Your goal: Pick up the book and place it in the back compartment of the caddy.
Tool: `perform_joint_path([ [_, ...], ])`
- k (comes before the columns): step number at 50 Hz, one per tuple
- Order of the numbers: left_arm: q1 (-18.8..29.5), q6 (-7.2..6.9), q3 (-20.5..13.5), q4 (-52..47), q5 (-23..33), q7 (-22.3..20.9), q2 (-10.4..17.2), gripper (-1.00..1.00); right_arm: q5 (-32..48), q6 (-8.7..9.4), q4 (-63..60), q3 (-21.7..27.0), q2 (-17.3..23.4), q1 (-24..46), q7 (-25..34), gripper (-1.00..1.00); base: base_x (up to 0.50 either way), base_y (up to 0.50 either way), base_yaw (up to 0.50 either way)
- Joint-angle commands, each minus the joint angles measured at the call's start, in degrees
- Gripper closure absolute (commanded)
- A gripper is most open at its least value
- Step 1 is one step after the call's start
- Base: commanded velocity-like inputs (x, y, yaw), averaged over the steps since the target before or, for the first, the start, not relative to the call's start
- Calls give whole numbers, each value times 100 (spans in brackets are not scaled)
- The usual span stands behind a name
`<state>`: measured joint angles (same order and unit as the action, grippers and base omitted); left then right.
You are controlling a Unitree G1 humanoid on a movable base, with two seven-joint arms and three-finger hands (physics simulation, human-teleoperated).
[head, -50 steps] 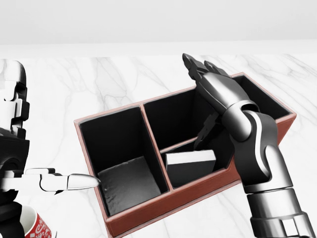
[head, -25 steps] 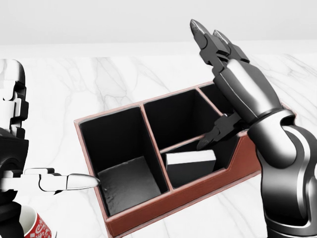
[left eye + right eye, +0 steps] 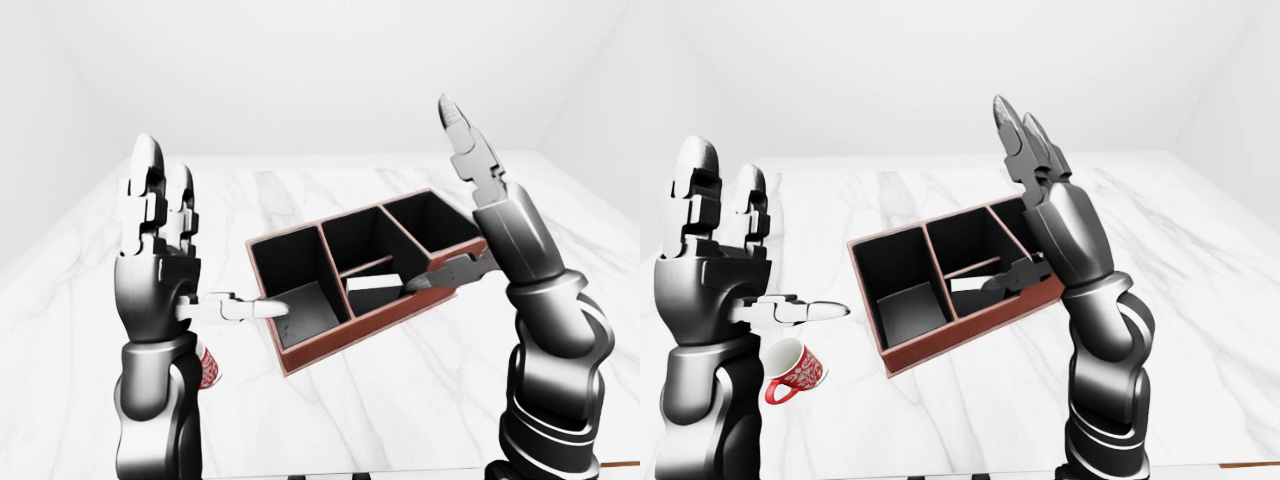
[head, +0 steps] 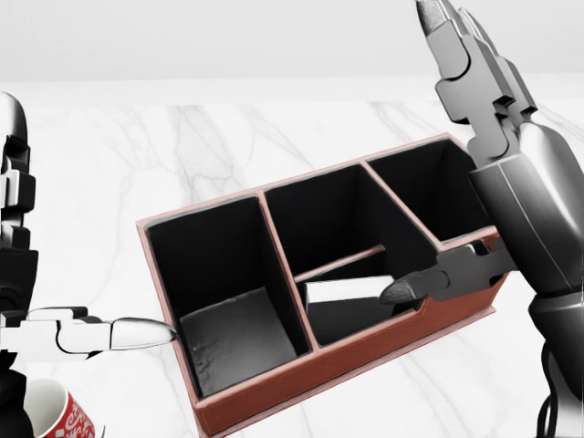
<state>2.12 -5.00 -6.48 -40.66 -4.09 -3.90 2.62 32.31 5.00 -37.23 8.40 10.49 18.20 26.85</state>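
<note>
The caddy [image 4: 274, 392] sits on the white marble desk [image 3: 400, 400], turned at an angle, its red walls enclosing black compartments. In the head view, one large compartment is at the left, another at the upper right, and the middle section is split by a low divider into an upper and a lower part. The book [image 4: 351, 292] lies in the lower middle part, its pale edge showing, resting tilted against the wall.

The right robot hand [image 4: 484, 137] is raised above the caddy's right end, fingers spread and pointing up, thumb [image 4: 438, 283] reaching over the near wall just beside the book; it holds nothing. The left robot hand [image 3: 160, 260] is upright and spread too, empty, its thumb pointing toward the caddy's left compartment. A red mug [image 3: 795, 370] stands on the desk below it.
</note>
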Motion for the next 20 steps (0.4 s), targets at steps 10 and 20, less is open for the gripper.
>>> perform_joint_path([
  [10,126,0,-122,-258,-144,51,55,-100,-644,0,-2092,160,2,-180,34,-100,0,0,0],
  [20,132,0,-111,-326,-152,70,56,-100,688,0,-2277,385,-857,542,1315,-100,0,0,0],
])
